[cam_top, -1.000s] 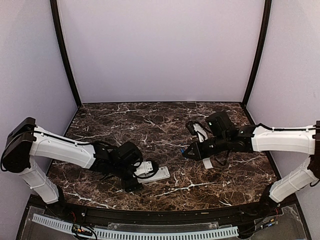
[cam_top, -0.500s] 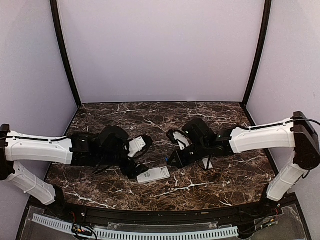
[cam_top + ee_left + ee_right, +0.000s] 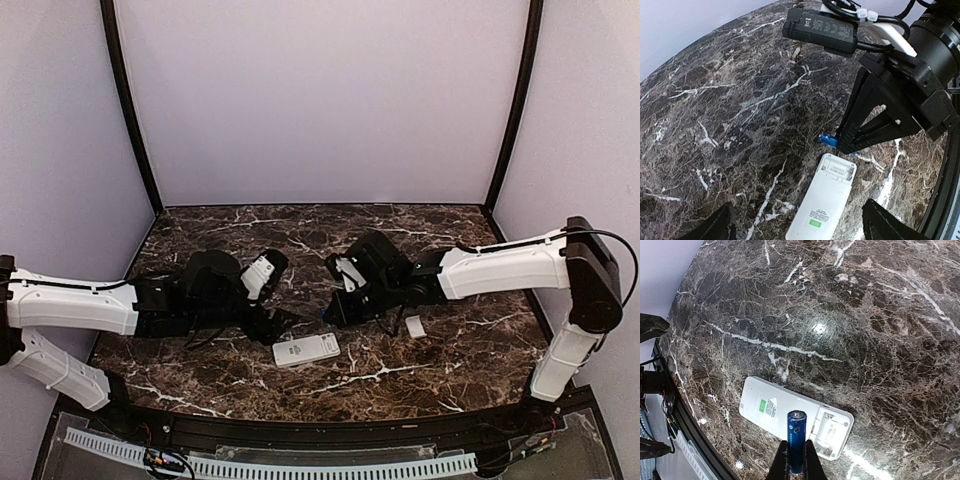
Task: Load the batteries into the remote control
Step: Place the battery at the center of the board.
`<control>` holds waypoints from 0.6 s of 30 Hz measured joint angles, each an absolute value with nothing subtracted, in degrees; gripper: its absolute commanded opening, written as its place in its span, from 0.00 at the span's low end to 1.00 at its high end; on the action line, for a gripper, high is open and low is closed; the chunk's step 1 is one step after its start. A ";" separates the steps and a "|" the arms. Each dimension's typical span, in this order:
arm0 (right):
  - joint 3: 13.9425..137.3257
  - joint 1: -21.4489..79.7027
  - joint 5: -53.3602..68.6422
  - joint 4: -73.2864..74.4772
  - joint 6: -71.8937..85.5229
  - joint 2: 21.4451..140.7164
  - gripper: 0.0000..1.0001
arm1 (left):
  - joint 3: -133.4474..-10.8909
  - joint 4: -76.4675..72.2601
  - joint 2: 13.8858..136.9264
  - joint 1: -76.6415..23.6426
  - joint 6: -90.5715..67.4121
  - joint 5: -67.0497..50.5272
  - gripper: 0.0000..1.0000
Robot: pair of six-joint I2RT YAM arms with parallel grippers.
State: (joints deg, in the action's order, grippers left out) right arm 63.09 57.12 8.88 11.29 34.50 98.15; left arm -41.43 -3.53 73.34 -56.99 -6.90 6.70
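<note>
The white remote control (image 3: 307, 349) lies back-up on the marble, its battery compartment (image 3: 832, 432) open and empty. My right gripper (image 3: 796, 462) is shut on one blue battery (image 3: 796, 437), which sticks out past the fingertips just above the remote (image 3: 775, 407). In the left wrist view the battery (image 3: 828, 140) pokes out beside the right gripper (image 3: 850, 142), close above the remote's open end (image 3: 822, 200). My left gripper (image 3: 799, 220) is open, one black finger (image 3: 715, 227) on each side of the remote and above it. It hovers at the remote's left end (image 3: 275, 322).
A small plain white cover plate (image 3: 415, 326) lies on the marble to the right of the remote, under the right arm. The table's dark front rim (image 3: 320, 425) runs close below the remote.
The left gripper has lifted off the remote. The right arm has reached leftward, carrying the battery to the remote's open end. The remote stayed put.
</note>
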 measured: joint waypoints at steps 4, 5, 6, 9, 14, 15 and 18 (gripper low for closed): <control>66.08 57.10 7.14 17.19 36.60 97.82 0.00 | -41.30 -6.85 73.34 -56.99 -6.50 6.04 0.86; 66.72 57.01 6.68 18.96 37.10 97.71 0.00 | -41.17 -7.53 73.28 -56.99 -6.44 5.82 0.86; 67.24 56.88 6.33 20.95 37.54 97.58 0.00 | -40.97 -7.97 73.17 -57.01 -6.42 5.56 0.86; 67.77 56.16 5.98 26.35 38.02 97.17 0.00 | -39.92 -9.21 72.60 -57.01 -6.48 5.34 0.86; 68.38 52.60 4.84 38.15 36.53 97.25 0.00 | -38.63 -9.37 71.33 -56.99 -6.68 5.23 0.86; 68.99 51.70 4.36 40.53 36.18 97.47 0.00 | -38.50 -9.37 70.98 -56.99 -6.70 5.26 0.87; 71.37 49.17 2.42 45.76 35.24 98.87 0.00 | -38.39 -9.37 70.17 -56.99 -6.72 5.45 0.87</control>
State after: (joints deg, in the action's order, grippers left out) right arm 71.37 49.17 2.42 45.76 35.24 98.87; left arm -38.39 -9.37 70.17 -56.99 -6.72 5.45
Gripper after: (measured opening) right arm 0.037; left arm 0.865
